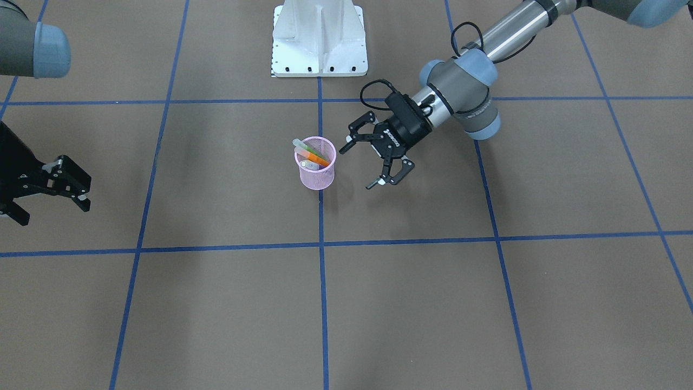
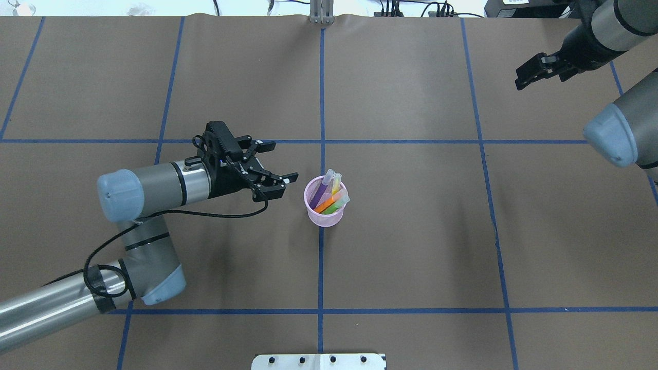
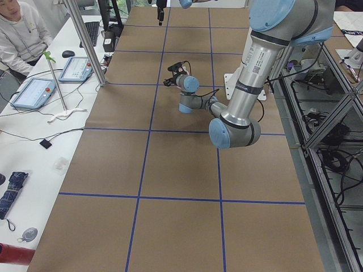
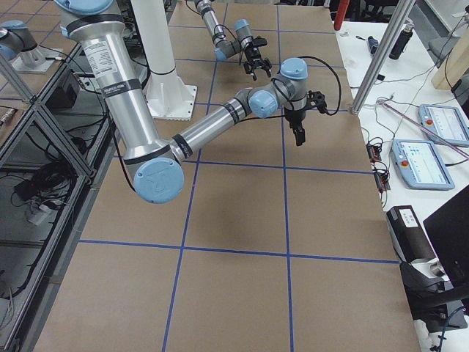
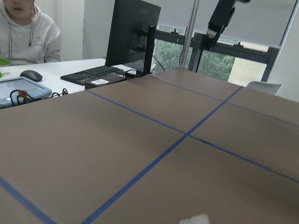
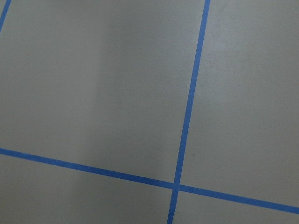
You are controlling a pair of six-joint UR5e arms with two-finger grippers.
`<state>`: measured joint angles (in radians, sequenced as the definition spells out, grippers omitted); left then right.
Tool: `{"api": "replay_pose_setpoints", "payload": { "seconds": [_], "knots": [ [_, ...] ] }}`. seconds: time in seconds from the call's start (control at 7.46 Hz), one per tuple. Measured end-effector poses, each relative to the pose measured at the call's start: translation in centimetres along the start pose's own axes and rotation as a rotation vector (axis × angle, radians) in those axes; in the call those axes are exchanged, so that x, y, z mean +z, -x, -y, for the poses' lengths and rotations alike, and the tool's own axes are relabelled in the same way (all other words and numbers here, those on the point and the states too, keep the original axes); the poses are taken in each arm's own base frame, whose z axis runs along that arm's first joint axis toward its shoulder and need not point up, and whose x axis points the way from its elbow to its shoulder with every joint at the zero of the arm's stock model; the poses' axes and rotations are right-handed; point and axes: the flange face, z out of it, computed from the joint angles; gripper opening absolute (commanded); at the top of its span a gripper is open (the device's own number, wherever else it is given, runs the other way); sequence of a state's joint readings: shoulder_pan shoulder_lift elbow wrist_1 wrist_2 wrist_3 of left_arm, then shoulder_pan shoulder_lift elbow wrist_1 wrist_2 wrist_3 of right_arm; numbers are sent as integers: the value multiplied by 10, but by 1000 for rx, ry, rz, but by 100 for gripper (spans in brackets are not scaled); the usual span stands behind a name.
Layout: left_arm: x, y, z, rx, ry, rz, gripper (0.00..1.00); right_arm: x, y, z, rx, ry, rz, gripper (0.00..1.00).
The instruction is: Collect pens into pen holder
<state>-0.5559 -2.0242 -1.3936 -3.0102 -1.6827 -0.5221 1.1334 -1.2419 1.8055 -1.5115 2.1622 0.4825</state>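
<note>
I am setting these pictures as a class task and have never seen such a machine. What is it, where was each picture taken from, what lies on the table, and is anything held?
This is a robot with two jointed arms, each ending in a two-finger gripper. Six cameras show one moment: one faces the robot, one looks down from behind it, two look along the table from its ends, and one sits on each wrist. On the brown table with blue tape lines stands a small pink wire-mesh pen holder. Four slim pens lean inside it: purple, orange, green and yellow. The left gripper is open beside the holder, apart from it, holding nothing. The right gripper, far off to the side, is open and empty too.
</note>
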Motion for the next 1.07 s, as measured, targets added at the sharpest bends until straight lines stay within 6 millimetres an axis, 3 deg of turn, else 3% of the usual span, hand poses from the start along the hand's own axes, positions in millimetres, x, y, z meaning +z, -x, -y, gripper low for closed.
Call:
{"api": "replay_pose_setpoints", "payload": {
  "seconds": [0.27, 0.54, 0.8, 1.07],
  "knots": [
    [-52, 97, -5, -49, 232, 43, 99, -6, -73, -21, -55, 31, -6, 100],
    [-143, 199, 8, -181, 389, 78, 99, -6, -170, -51, -110, 78, -1, 100],
    [-243, 264, -9, -270, 451, 122, 99, -8, -257, -101, -101, 113, -20, 100],
    [-315, 314, -26, -242, 538, 203, 99, -14, -316, -157, -12, 132, -42, 100]
  ]
}}
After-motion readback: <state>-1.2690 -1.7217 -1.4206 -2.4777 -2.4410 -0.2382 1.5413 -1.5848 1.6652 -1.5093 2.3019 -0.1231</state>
